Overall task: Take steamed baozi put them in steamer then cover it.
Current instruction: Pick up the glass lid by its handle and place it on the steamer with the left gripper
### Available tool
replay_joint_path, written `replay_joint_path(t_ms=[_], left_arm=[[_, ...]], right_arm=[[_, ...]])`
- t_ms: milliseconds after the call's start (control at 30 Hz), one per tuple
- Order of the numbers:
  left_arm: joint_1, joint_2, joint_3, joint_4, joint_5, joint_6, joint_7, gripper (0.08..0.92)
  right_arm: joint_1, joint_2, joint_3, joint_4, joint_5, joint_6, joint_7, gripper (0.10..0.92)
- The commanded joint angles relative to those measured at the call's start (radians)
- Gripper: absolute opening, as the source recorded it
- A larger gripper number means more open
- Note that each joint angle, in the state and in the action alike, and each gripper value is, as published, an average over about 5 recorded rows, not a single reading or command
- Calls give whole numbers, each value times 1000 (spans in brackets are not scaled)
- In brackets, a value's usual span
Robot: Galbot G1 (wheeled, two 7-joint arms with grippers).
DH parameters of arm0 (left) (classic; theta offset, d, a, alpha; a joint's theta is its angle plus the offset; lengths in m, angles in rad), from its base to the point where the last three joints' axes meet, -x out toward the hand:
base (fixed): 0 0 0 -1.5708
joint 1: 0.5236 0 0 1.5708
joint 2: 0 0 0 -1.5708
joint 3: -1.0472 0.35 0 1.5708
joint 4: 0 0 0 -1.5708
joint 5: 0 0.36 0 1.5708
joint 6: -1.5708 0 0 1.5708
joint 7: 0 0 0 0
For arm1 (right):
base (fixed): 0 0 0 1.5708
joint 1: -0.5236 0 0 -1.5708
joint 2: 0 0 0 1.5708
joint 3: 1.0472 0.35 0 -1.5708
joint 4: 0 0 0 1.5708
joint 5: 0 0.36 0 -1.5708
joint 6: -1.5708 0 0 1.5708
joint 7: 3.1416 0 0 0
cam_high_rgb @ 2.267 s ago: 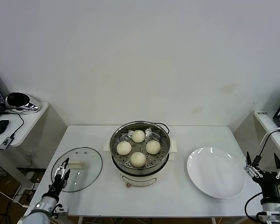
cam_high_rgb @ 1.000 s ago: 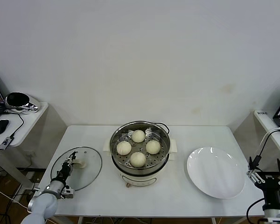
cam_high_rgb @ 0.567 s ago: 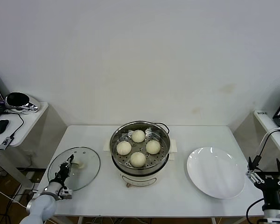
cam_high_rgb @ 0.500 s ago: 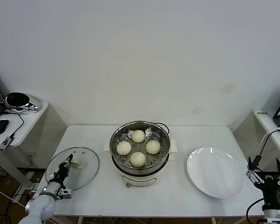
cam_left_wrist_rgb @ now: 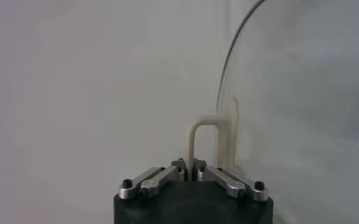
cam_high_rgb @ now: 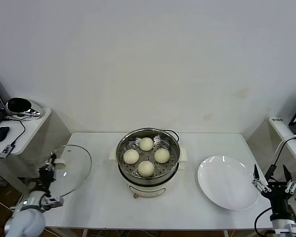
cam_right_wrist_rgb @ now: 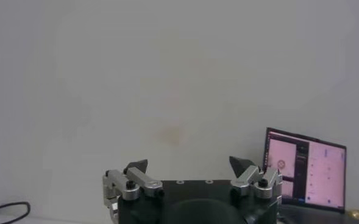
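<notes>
Several cream-white baozi lie on the perforated tray inside the steel steamer at the table's middle; the pot stands uncovered. My left gripper is shut on the cream handle of the glass cover, which hangs tilted over the table's left edge, clear of the surface. In the left wrist view the gripper pinches the handle with the cover standing on edge beside it. My right gripper waits open beyond the table's right front corner; nothing sits in this gripper in its wrist view.
A flat white plate lies to the steamer's right. A side shelf with a mouse and a shiny object stands at the left. A laptop glows at the far right.
My left gripper closed on the cover's handle, then lifted the cover off the table and tilted it leftward. The right gripper shifted a little towards the table.
</notes>
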Motion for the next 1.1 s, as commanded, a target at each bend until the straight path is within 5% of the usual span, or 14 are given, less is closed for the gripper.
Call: replay_joint_path(t_ms=[33, 300, 533, 1100], left_arm=[[112, 90, -66, -468, -242, 291, 109, 146], [-137, 120, 299, -374, -222, 385, 96, 146], [-431, -6, 619, -232, 9, 476, 136, 146], [-617, -313, 815, -48, 393, 530, 366, 146]], right_arm=[[-1, 7, -62, 11, -26, 0, 0, 823], [4, 37, -104, 9, -64, 6, 8, 823], [6, 67, -106, 9, -117, 12, 31, 823], [22, 93, -131, -38, -180, 40, 47, 823]])
